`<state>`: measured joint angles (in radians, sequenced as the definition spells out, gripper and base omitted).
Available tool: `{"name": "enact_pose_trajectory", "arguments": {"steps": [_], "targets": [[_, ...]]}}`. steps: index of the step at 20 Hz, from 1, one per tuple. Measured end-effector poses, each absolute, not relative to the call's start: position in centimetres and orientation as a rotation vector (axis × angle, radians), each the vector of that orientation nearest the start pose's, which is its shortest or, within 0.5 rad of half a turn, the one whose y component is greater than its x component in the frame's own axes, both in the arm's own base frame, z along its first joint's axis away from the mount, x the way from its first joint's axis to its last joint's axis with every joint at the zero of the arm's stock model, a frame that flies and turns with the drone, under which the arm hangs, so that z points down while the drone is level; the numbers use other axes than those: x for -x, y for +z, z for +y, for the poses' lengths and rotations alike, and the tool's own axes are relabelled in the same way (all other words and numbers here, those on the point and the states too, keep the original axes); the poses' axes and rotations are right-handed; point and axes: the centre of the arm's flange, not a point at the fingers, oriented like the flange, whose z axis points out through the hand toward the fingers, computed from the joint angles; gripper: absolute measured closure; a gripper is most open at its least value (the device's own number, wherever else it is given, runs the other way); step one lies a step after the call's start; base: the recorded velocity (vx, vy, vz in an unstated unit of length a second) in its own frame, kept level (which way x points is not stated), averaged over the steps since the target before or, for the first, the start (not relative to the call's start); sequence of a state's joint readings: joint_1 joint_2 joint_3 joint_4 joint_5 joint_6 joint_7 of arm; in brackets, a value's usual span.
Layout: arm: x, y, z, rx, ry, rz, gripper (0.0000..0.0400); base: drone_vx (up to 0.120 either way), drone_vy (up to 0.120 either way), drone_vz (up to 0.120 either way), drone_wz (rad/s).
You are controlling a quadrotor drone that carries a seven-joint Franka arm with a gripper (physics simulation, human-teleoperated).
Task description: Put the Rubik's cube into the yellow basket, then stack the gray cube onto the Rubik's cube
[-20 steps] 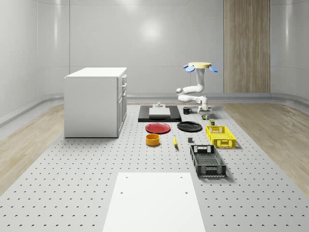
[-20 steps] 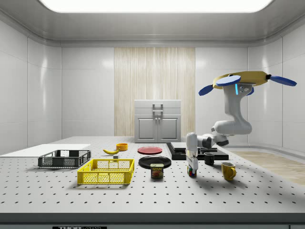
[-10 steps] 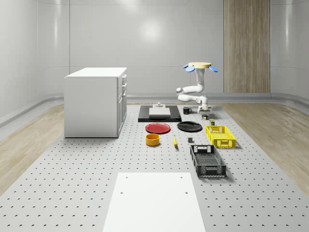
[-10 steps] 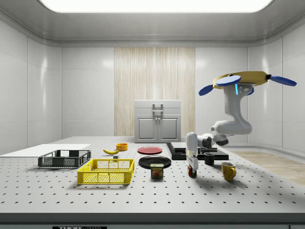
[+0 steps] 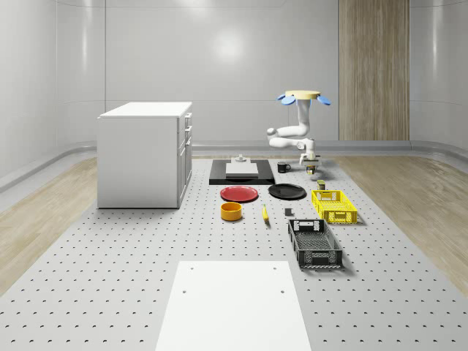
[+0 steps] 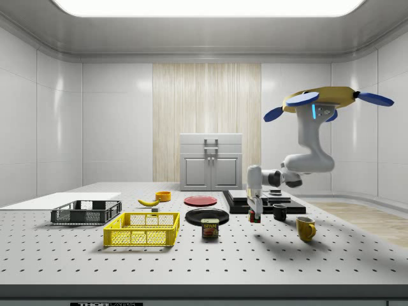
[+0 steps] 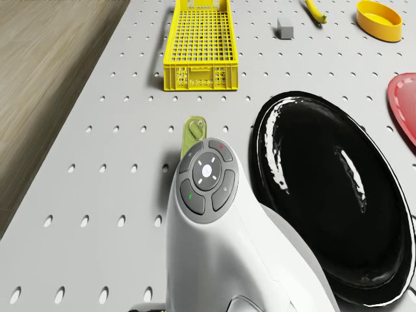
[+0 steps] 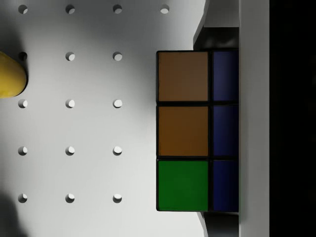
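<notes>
Hovering: the drone (image 6: 325, 99) is in the air over the far end of the worktop (image 6: 210, 268), at the side view's right, and rests on nothing.
Arm: it bends down from the drone body and points toward the worktop.
Jaws: closed on the Rubik's cube (image 8: 197, 131); in the wrist view a dark finger (image 8: 219, 37) presses on each of two opposite sides of it.
Rubik's cube: in the side view it hangs above the worktop without touching it, with its shadow lying on the surface below. The face toward the wrist camera shows two orange squares, one green square and a blue column.
Yellow basket (image 6: 141, 238): stands on the worktop well apart from the Rubik's cube, toward the side view's left, with nothing inside.
Gray cube (image 7: 285, 27): lies on the worktop just beside the far end of the yellow basket, apart from the jaws.
Black plate (image 7: 331, 195): lies flat, near the arm.
Yellow mug (image 6: 305, 228): stands on the worktop, toward the side view's right of the Rubik's cube.
Spam can (image 6: 210, 228): stands between the yellow basket and the Rubik's cube in the side view.
</notes>
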<state>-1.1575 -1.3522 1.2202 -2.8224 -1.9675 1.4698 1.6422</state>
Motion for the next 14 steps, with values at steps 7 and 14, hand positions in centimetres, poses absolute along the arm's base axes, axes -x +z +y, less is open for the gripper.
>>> {"name": "enact_pose_trajectory", "arguments": {"steps": [7,14], "targets": [[-31.68,52.57,0.00,-0.001,0.785,-0.002,0.0075,0.120,0.000,0.057,0.000],[-31.68,52.49,0.00,-0.001,0.785,-0.002,0.0075,0.120,0.057,0.000,0.000]]}}
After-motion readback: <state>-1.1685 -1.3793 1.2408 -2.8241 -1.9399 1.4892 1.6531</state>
